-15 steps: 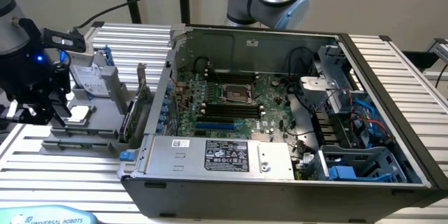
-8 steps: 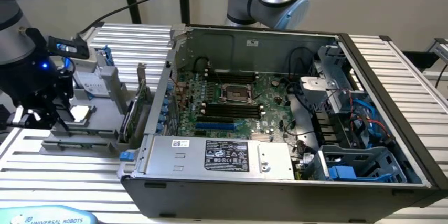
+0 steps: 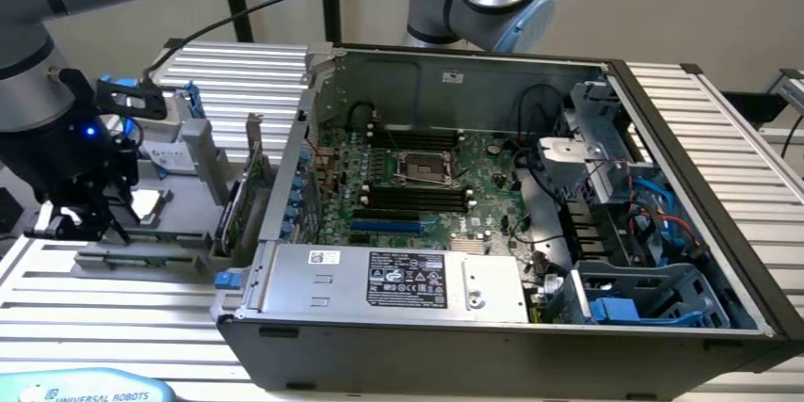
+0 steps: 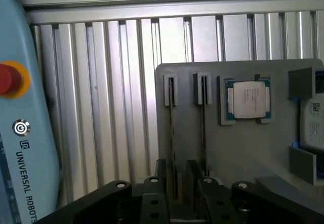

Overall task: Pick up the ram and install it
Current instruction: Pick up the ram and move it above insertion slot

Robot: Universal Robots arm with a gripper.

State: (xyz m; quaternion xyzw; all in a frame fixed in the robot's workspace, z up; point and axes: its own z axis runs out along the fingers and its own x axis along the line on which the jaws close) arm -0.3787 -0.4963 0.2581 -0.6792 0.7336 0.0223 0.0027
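Two thin green sticks stand on edge in parallel slots of a grey holder (image 4: 243, 148).

Item 1, the ram (image 4: 172, 133): in the wrist view it is the stick farther from the processor (image 4: 248, 100). It is seen edge-on, so its chips cannot be made out. Its long axis runs from the slot's end-cap straight toward the gripper (image 4: 177, 186). It is seated in the holder and not lifted.

Item 2, the second stick (image 4: 203, 128): it lies parallel to the ram, in the slot next to the processor.

Item 3, the gripper: its black fingers (image 4: 161, 183) stand apart, one on each side of the ram's near end. A gap shows between them that is wider than the stick, so the jaws are parted and nothing is clamped.

In the exterior view the gripper (image 3: 82, 221) hovers above the holder (image 3: 138, 261), at the exterior view's left of the open computer case (image 3: 503, 345).

Item 4, the motherboard (image 3: 415, 176): it sits inside the case, with its black slots (image 3: 415, 200) lying in a row.

Item 5, the expansion card (image 3: 236, 200): it stands upright between the holder and the case.

Item 6, the teach pendant (image 4: 20, 148): it is pale blue with a red button (image 4: 7, 78) and lies beside the holder.
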